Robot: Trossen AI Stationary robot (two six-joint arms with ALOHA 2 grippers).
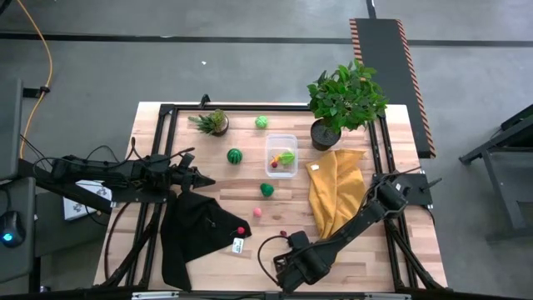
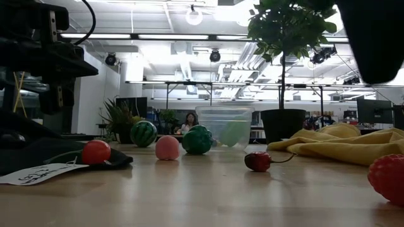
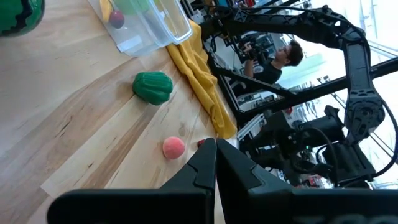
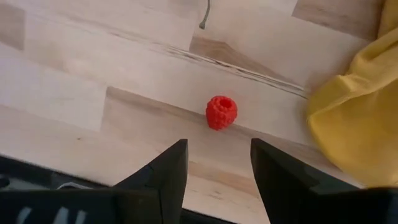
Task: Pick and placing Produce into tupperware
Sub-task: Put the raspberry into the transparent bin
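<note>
The clear tupperware point(image 1: 281, 156) stands mid-table with a yellow and a green piece inside. Loose produce lies around it: a green ball point(image 1: 261, 122), a striped melon point(image 1: 235, 156), a dark-green piece point(image 1: 266, 190), a pink ball point(image 1: 257, 212), a red ball point(image 1: 241, 230) on the black cloth and a cherry point(image 1: 283, 232). A red raspberry point(image 4: 221, 112) lies near the table's front edge. My right gripper point(image 4: 217, 165) hangs open above it, pointing down, the berry just past its fingertips. My left gripper point(image 3: 214, 155) waits shut at the table's left point(image 1: 206, 180).
A yellow cloth point(image 1: 336, 190) lies right of the raspberry and a black cloth point(image 1: 196, 229) with a white tag point(image 1: 238, 245) to its left. Two potted plants point(image 1: 346, 100) point(image 1: 215, 122) stand at the far edge. The front table edge is close under my right gripper.
</note>
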